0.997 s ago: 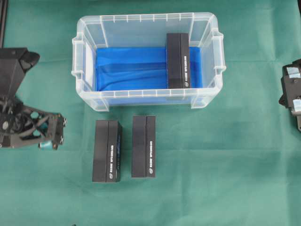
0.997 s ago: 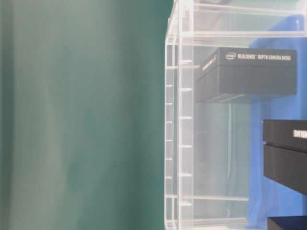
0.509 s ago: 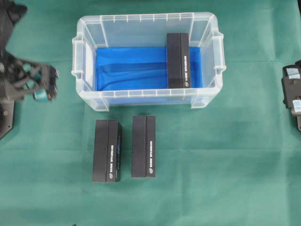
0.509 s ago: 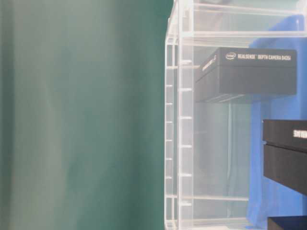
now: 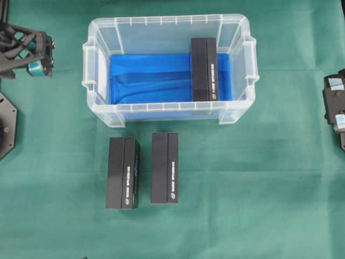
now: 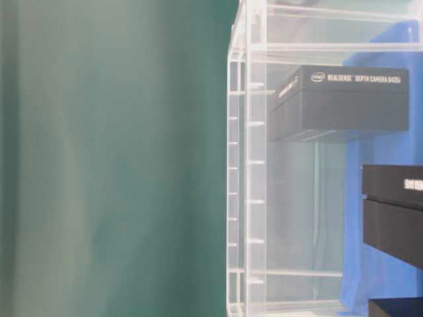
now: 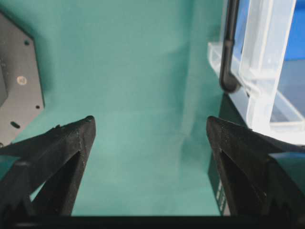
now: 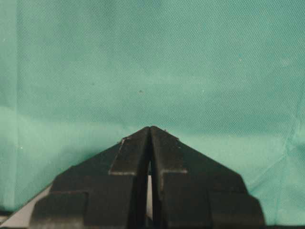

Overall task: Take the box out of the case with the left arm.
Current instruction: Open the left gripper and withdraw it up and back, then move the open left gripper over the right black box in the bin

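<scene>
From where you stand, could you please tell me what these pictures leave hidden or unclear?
- Right hand: cut off by the right edge of the overhead view; only the wrist view shows it shut.
- Left hand: partly cut by the overhead view's left edge.
- Small print on the box in the case: too small overhead.
- Two boxes on the cloth: table-level view crops them at its right edge.

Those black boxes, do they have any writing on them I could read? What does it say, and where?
"intel REALSENSE DEPTH CAMERA D435i": side of the box in the case, table-level view.
Cut-off white letters on the nearer box at the right edge: unreadable.
White print on the two boxes outside the case, overhead view: too small to read.
The box in the case also carries white print on other faces.
</scene>
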Tool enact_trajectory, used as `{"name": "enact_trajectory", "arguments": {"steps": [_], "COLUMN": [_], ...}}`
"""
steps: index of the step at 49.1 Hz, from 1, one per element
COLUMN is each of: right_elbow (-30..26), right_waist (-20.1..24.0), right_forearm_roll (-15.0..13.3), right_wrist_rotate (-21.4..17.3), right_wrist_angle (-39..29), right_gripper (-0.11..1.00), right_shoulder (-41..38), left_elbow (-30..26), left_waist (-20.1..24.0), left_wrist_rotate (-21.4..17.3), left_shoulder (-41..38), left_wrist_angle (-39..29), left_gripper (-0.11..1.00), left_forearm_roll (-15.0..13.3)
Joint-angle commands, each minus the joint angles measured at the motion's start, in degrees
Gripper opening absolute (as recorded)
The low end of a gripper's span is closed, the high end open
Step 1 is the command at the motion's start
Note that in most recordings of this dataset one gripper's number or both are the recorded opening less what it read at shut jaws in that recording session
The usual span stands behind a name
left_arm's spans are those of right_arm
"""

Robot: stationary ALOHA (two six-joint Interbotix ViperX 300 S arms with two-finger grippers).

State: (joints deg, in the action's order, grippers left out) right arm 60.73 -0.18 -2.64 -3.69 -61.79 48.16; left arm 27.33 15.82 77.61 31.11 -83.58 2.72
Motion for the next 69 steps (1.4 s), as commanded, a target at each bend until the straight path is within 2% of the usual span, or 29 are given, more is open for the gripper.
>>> {"name": "enact_trajectory", "arguments": {"steps": [1, 34, 43, 49, 69], "right_elbow": [-1.58, -1.58, -1.58, -1.49, -1.49], "right_waist": [-0.09, -0.09, -0.09, -0.09, -0.09], "right_forearm_roll": [0.09, 0.09, 0.09, 0.09, 0.09], "right_wrist_rotate": [-0.18, -0.18, -0.18, -0.18, -0.09], "right_wrist_angle": [0.26, 0.26, 0.26, 0.26, 0.26], "right_gripper": [-0.01, -0.01, -0.01, -0.01, -0.01], "right_shoulder": [-0.26, -0.26, -0.26, -0.26, -0.26], "left_elbow": [-1.23, -1.49, -3.08, -6.42, -25.58], "left_waist": [0.44, 0.35, 0.35, 0.09, -2.99], "left_wrist_rotate": [-0.18, -0.26, -0.26, -0.26, -0.18], "left_shoulder": [0.18, -0.26, -2.29, -5.98, -22.06], "left_wrist_angle": [-0.09, 0.35, 0.53, 0.62, 0.97], "left_gripper": [0.94, 0.94, 0.94, 0.94, 0.94], "left_forearm_roll": [0.00, -0.09, -0.26, -0.44, -0.35]}}
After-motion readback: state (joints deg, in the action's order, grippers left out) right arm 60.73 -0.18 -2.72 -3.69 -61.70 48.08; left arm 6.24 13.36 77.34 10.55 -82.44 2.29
